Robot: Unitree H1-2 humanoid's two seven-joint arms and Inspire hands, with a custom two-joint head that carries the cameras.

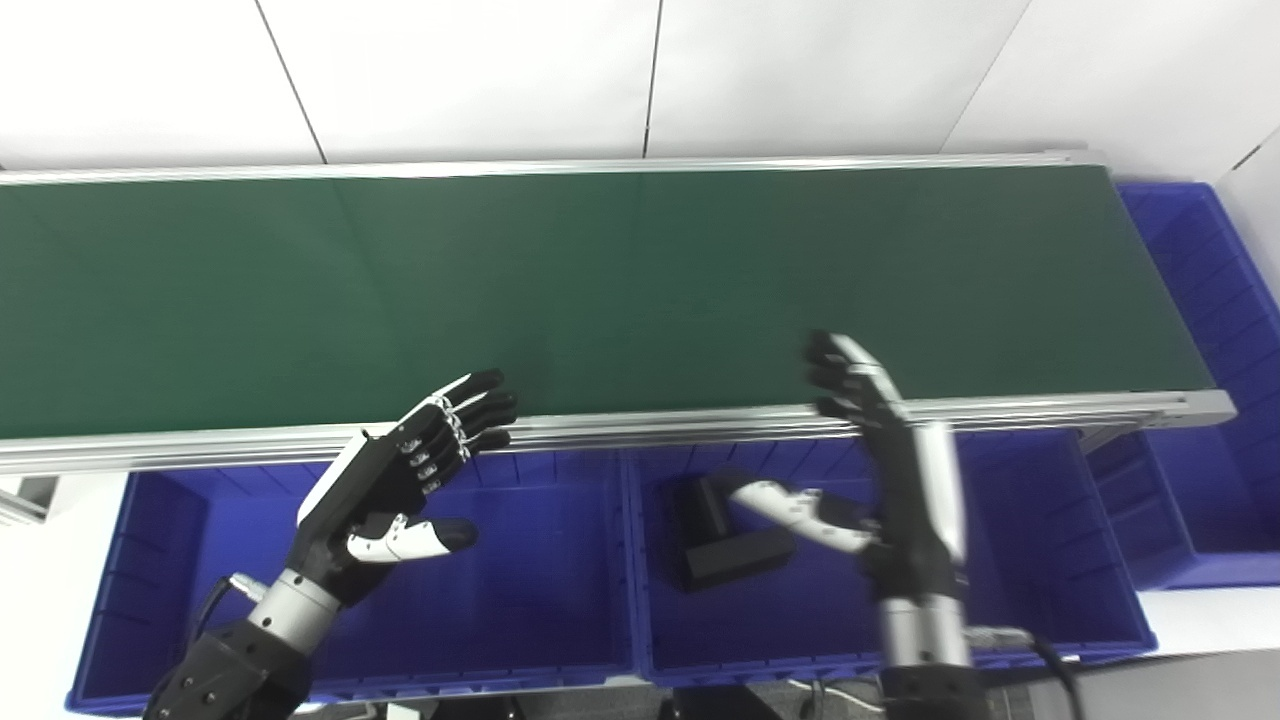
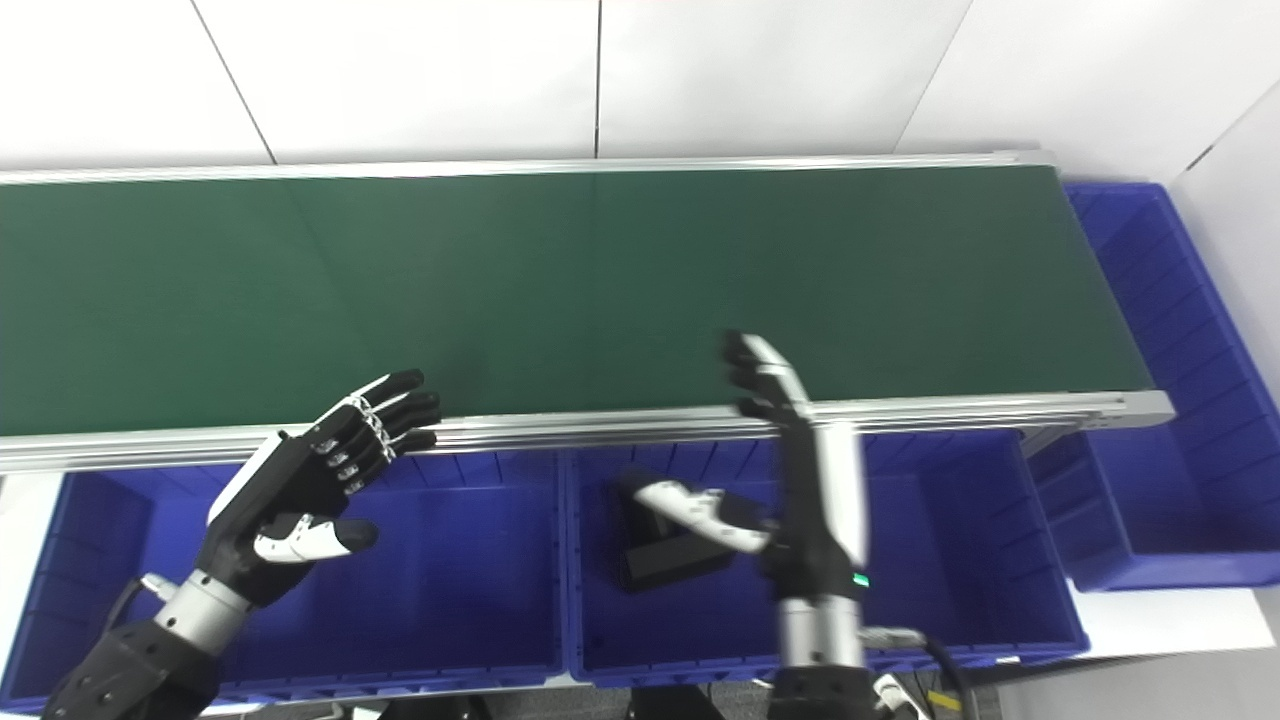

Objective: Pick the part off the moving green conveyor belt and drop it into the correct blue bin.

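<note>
Plainly, both hands are spread wide and grip nothing. The left hand [image 1: 385, 490] hangs above the left blue bin [image 1: 560, 640] with its fingers straight and fanned, the dark fingertips [image 1: 490, 400] reaching over the aluminium rail [image 1: 650, 425] at the belt's near edge, the thumb held out to the side below them; whether the tips touch the rail cannot be told. The right hand [image 1: 880, 470] stands edge-on over the middle blue bin [image 1: 1060, 560], fingers pointing up past the rail onto the edge of the green conveyor belt [image 1: 600, 290] — its black-tipped white thumb sticks out leftward, above the black part [image 1: 725, 555]. That part, a dark blocky piece, lies in the left half of the middle bin, apparently on the floor of it, apart from the hand; its exact shape is hard to make out since the thumb crosses it. A third blue bin [image 2: 1150, 300] sits at the belt's right end. The right eye view shows more of that end bin and of the white wall [image 2: 1235, 180] beside it — the left eye view shows more of the left bin's outer end.
</note>
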